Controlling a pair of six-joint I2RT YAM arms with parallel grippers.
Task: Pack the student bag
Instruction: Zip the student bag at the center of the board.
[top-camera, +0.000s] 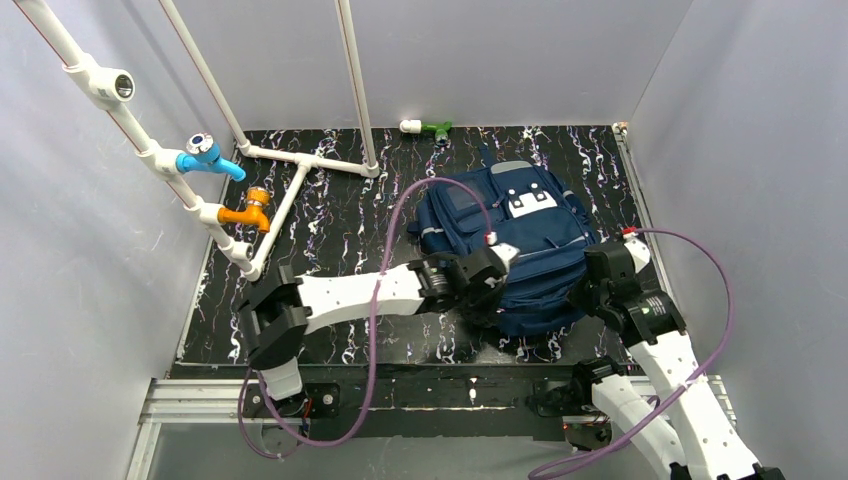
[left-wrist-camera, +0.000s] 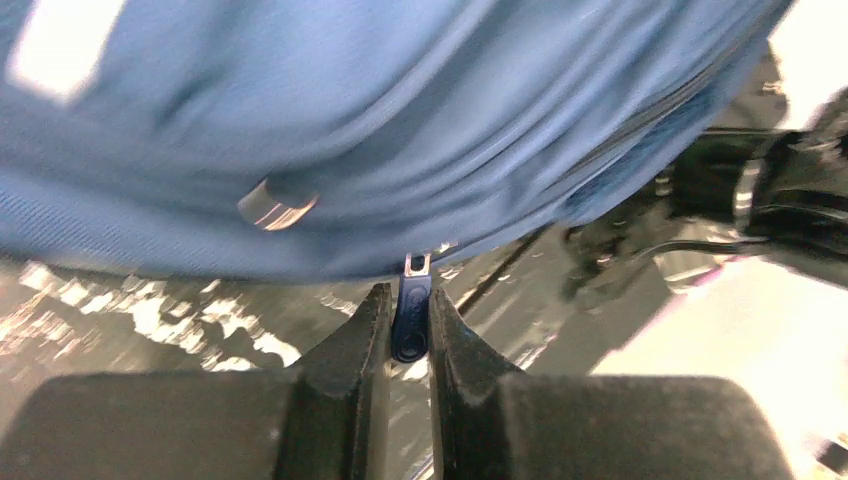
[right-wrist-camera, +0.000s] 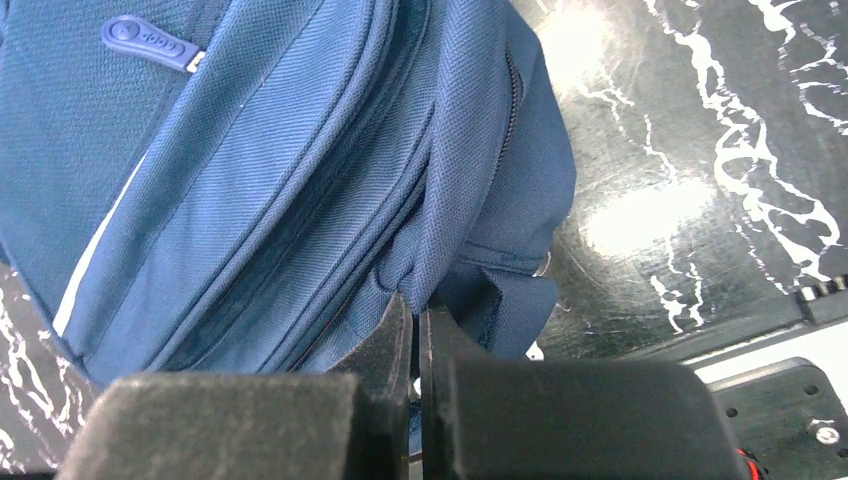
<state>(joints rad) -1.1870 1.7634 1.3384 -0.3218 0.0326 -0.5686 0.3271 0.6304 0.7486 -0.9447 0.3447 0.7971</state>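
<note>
Overhead: seeing the student bag (top-camera: 510, 235) lying on the right half of the black marbled table (top-camera: 330, 200), with left gripper (top-camera: 488, 290) and right gripper (top-camera: 588, 292) meeting its near edge from either side. Left wrist: pinching the dark blue zip pull (left-wrist-camera: 412, 322) hanging below the bag's seam, fingers (left-wrist-camera: 365, 330) sitting tight against both its faces. Right wrist: clamping a bunched fold of the bag's navy fabric between fingers pressing almost together; second zip pull (right-wrist-camera: 148, 40) lying flat at upper left.
</note>
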